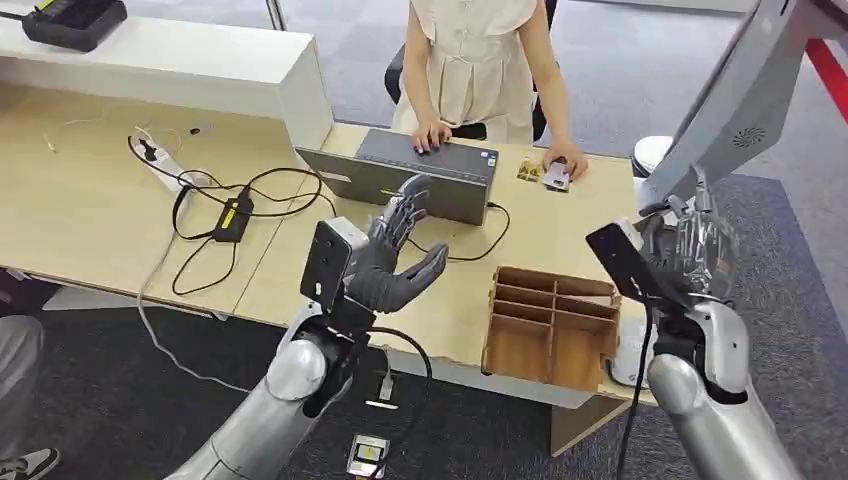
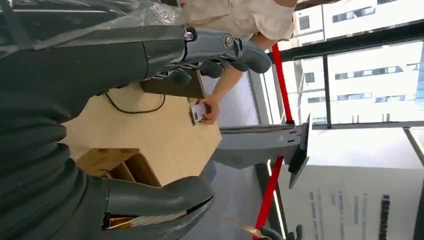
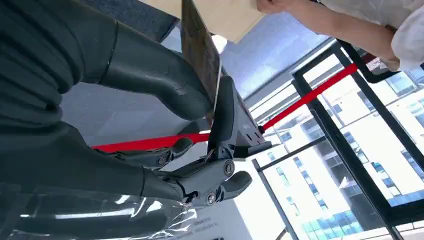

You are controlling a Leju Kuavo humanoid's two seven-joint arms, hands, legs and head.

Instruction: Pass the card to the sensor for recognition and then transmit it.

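My right hand [image 3: 165, 125], at the right of the head frame, pinches the card [image 3: 200, 55] between thumb and fingers, raised beside the grey sensor stand [image 1: 735, 100]. My left hand [image 1: 395, 255], mid-frame, is spread and holds nothing. Lower right sits a wooden organiser [image 1: 550, 320]; at top centre, a person's hand [image 1: 562, 160] rests on another card [image 1: 556, 176].

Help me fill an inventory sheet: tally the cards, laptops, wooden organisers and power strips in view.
Cards: 3, one in the right robot hand, one under a person's hand, one on the desk beside it
Laptops: 1
Wooden organisers: 1
Power strips: 1
Total: 6
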